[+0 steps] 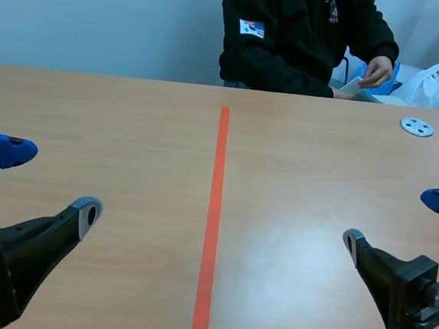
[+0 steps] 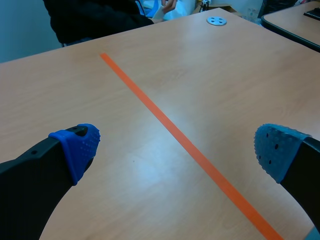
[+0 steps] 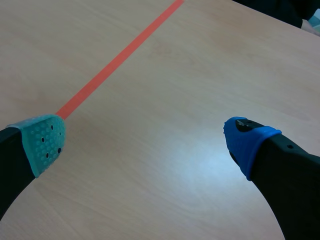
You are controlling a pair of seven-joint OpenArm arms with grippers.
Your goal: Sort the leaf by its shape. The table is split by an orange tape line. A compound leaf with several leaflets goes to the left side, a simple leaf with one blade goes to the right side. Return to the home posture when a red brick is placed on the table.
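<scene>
Leaf location cannot be told: the only candidate is a pale item [image 1: 353, 85] in the person's hand [image 1: 378, 71] at the upper right of the scene view, too small to identify. The orange tape line [image 1: 215, 210] runs down the middle of the wooden table [image 1: 115, 124], from mid-frame to the bottom edge. The left gripper [image 1: 52, 183] hovers at the lower left, its fingers spread wide with nothing between them. The right gripper [image 1: 395, 221] at the lower right is likewise spread apart and holding nothing. A round grey disc [image 1: 416, 126] lies on the table at the upper right. The person [image 1: 292, 40] sits at top centre, a white bag [image 1: 430, 87] beside them.
</scene>
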